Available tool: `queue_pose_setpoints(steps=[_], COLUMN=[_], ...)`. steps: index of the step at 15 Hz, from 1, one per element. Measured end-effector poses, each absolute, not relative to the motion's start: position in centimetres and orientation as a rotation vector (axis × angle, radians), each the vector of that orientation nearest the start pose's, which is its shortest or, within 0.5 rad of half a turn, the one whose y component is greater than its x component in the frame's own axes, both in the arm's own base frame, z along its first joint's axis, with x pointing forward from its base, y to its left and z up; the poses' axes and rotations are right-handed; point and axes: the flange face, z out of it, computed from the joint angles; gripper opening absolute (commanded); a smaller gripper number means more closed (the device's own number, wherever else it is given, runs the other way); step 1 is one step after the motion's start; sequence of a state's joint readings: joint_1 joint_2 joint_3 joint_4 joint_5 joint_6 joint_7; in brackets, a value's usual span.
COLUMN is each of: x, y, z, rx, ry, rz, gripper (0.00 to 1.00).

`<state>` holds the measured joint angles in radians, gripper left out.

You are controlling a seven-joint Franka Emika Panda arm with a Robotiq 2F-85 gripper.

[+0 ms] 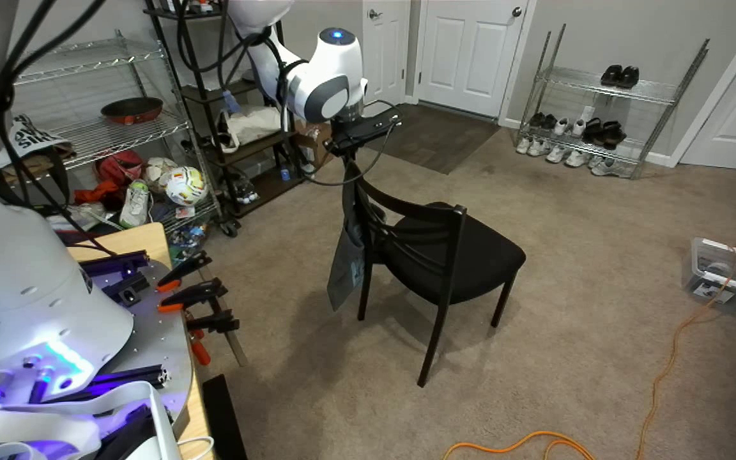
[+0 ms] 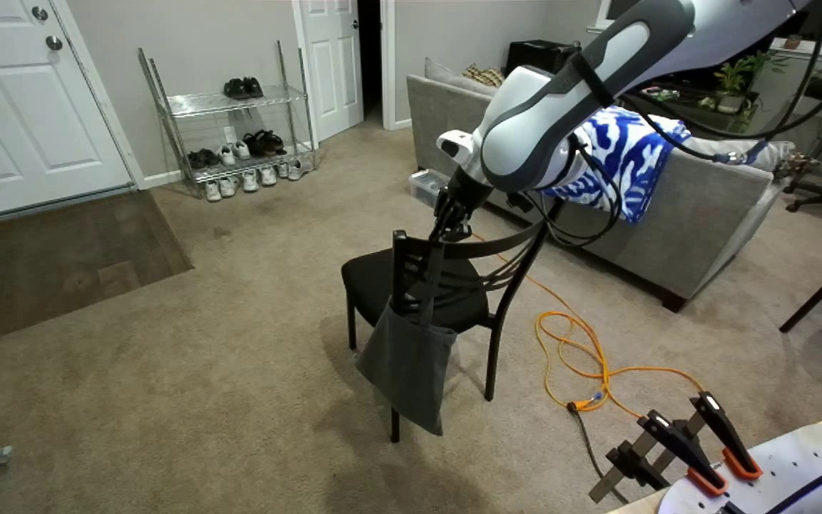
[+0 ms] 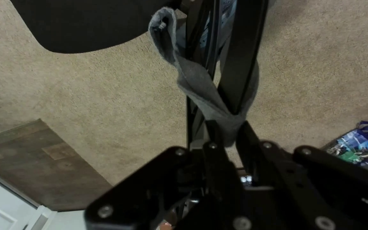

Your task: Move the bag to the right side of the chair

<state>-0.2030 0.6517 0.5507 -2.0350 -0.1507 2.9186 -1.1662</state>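
Note:
The bag (image 1: pixel 345 271) is limp grey fabric and hangs by its handles at one end of the chair's backrest. In an exterior view its body (image 2: pixel 408 364) hangs behind the backrest, in front of a rear leg. The black chair (image 1: pixel 476 255) also shows in an exterior view (image 2: pixel 368 282). In the wrist view its seat (image 3: pixel 88 25) is at the top left. My gripper (image 3: pixel 226 131) is closing on the bag's grey handle (image 3: pixel 200 81), which loops around the top rail's end. The gripper also shows at the backrest top in both exterior views (image 1: pixel 345 152) (image 2: pixel 448 232).
Wire shelving (image 1: pixel 119 121) and a dark shelf (image 1: pixel 259 153) stand near the arm. A shoe rack (image 1: pixel 604 92) is by the wall. A sofa (image 2: pixel 703 221) stands beyond the chair. An orange cord (image 2: pixel 596 357) lies on the carpet. Clamps (image 1: pixel 192 294) jut from the robot's table.

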Motion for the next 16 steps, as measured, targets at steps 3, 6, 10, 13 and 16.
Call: queue_pose_setpoints(steps=[3, 6, 10, 13, 16], x=[58.6, 57.1, 55.1, 54.4, 54.2], y=[20.8, 20.5, 21.5, 21.8, 21.6], z=[19.9, 20.0, 22.8, 24.2, 24.9], rx=[-2.177, -2.178, -2.113, -2.094, -2.091], ry=[-2.042, -2.024, -2.056, -2.057, -2.049], rz=[-0.642, -0.776, -0.904, -0.929, -0.943], gripper=[0.03, 0.02, 0.02, 0.02, 0.02])
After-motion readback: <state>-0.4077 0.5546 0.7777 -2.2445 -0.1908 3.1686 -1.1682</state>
